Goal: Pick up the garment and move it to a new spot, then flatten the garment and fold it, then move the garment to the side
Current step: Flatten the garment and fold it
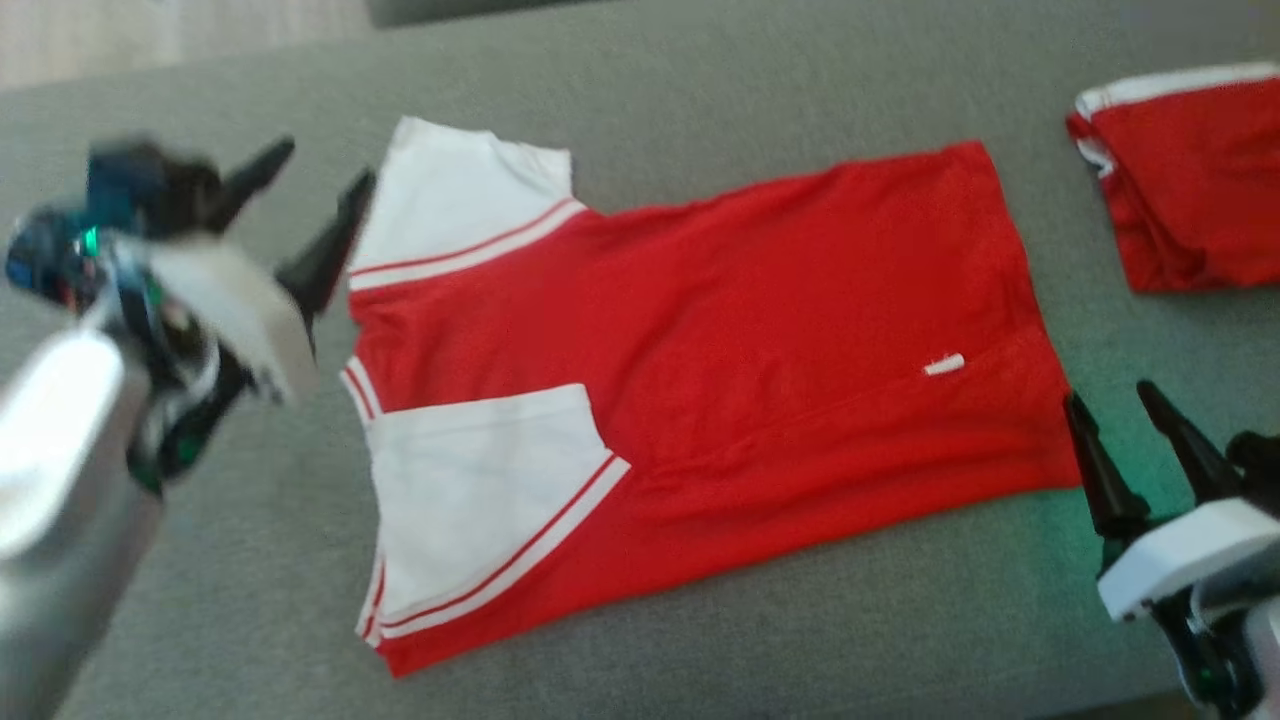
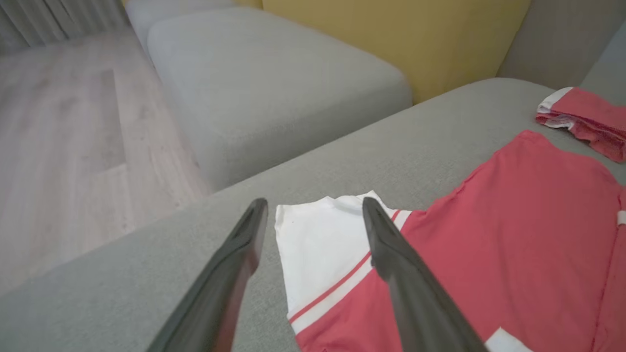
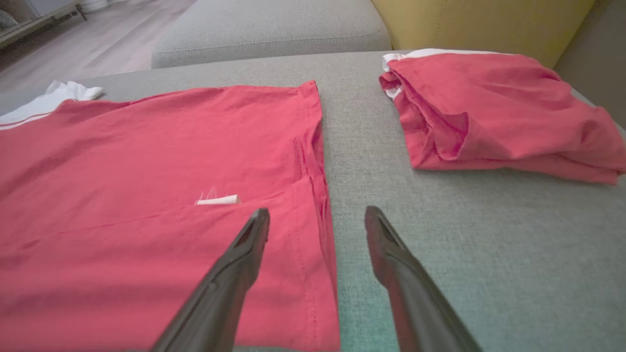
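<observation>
The garment (image 1: 720,340) is a red shirt with white, red-striped sleeves, lying flat on the grey sofa seat with its near long side folded in over the body. Its sleeves point left and its hem right. My left gripper (image 1: 330,165) hovers open just left of the far white sleeve (image 2: 318,244), nothing between its fingers. At the lower right, my right gripper (image 1: 1110,395) is open beside the hem corner (image 3: 313,205), holding nothing. A small white label (image 3: 218,199) sits near the hem.
A second red garment (image 1: 1190,190) lies folded at the far right of the seat (image 1: 700,80). A grey ottoman (image 2: 274,83) and a yellow cushion (image 2: 401,34) stand beyond the seat. Wooden floor (image 2: 63,146) lies past the sofa's left edge.
</observation>
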